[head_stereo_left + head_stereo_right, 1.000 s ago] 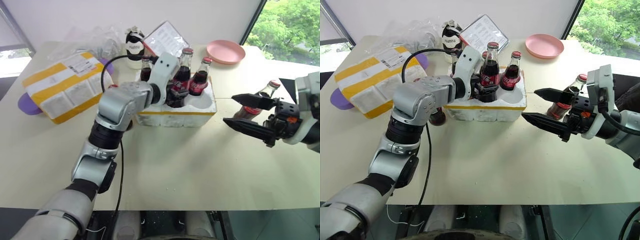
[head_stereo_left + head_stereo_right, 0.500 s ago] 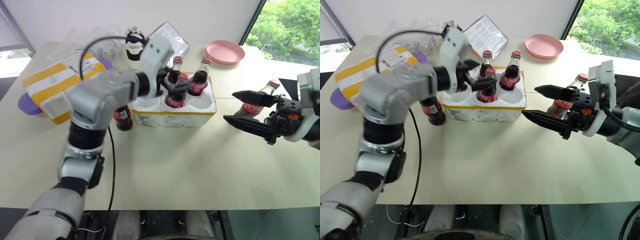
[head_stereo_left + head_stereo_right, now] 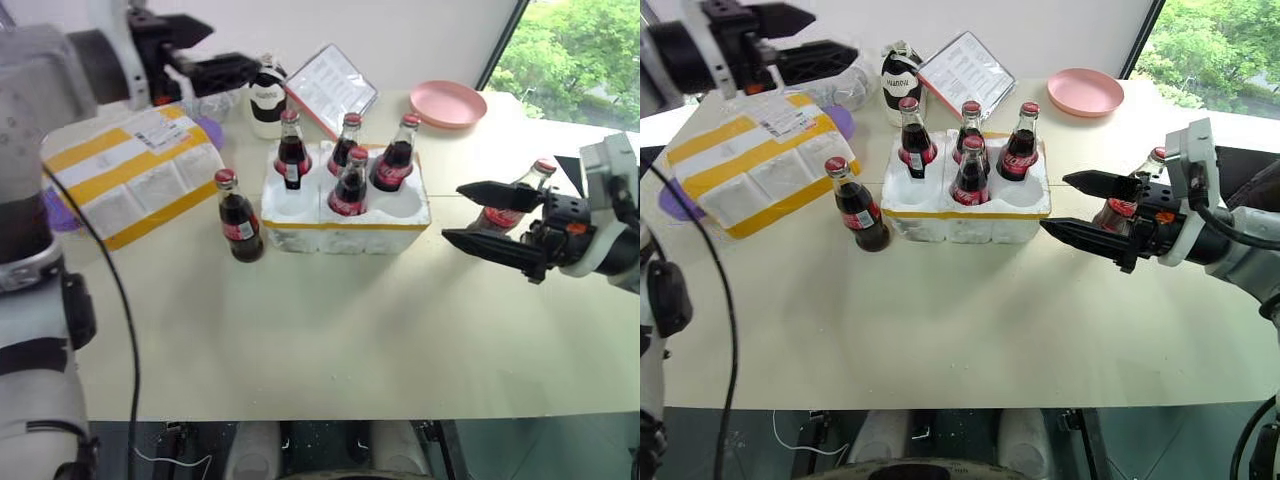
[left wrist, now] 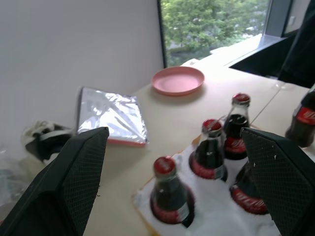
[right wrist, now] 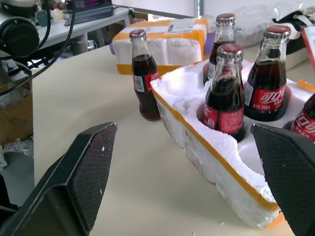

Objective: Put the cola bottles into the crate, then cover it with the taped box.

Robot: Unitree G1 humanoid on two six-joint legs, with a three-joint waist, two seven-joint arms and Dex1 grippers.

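The worktop (image 3: 330, 330) carries the taped box (image 3: 130, 175) at about nine o'clock from the crate (image 3: 345, 205), lying flat and uncovered by anything. The crate sits mid-worktop with four cola bottles (image 3: 350, 185) upright in its wells — the near-left and near-right wells look vacant.

A fifth bottle (image 3: 238, 215) stands upright on the worktop just beside the crate's left wall, at its eight o'clock. A sixth bottle (image 3: 1130, 200) stands upright at the crate's three o'clock, right behind the right tool (image 3: 500, 222).

The right tool is spread wide, holding nothing, level, pointing toward the crate; that sixth bottle is nearest it, but the left arm looks best placed for the next pick.

The left tool (image 3: 205, 55) hangs raised at eleven o'clock — wide open, empty.
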